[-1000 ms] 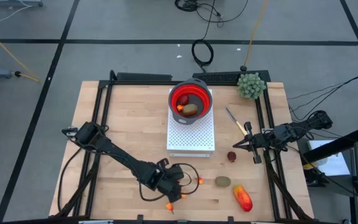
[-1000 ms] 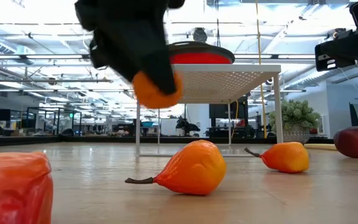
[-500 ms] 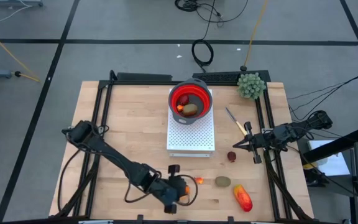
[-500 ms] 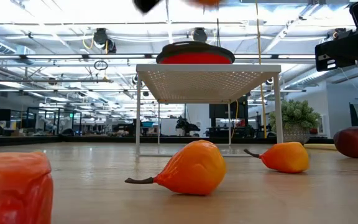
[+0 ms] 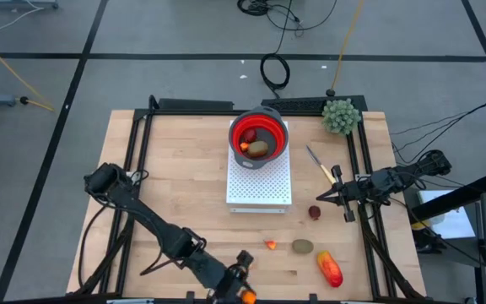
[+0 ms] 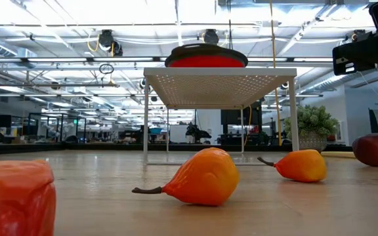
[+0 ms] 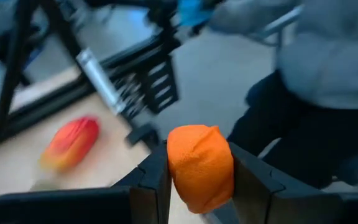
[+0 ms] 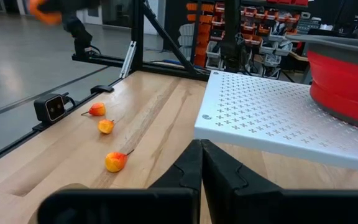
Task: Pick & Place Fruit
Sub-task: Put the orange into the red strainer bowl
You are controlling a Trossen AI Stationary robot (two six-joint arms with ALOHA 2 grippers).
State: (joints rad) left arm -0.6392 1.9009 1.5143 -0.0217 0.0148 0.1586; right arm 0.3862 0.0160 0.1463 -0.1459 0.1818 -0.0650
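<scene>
the left gripper [image 7: 199,180] held a small orange fruit [image 7: 200,165] pinched between its fingers at the table's near edge, well apart from the red bowl [image 5: 259,133] on the far side, while the right gripper [image 5: 321,197] waited, fingers closed.

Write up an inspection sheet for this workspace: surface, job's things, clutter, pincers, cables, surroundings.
Surface: wooden table, white perforated stand at its middle.
Job's things: red bowl on the stand holds fruit; loose on the table are small orange fruits, a dark-red ball, a brown-green oval and a red-orange oblong.
Clutter: knife, green spiky plant.
Pincers: left pincer shut on an orange fruit at the near edge; right pincer shut, empty.
Cables: coil on the floor.
Surroundings: a person's grey sleeve.
</scene>
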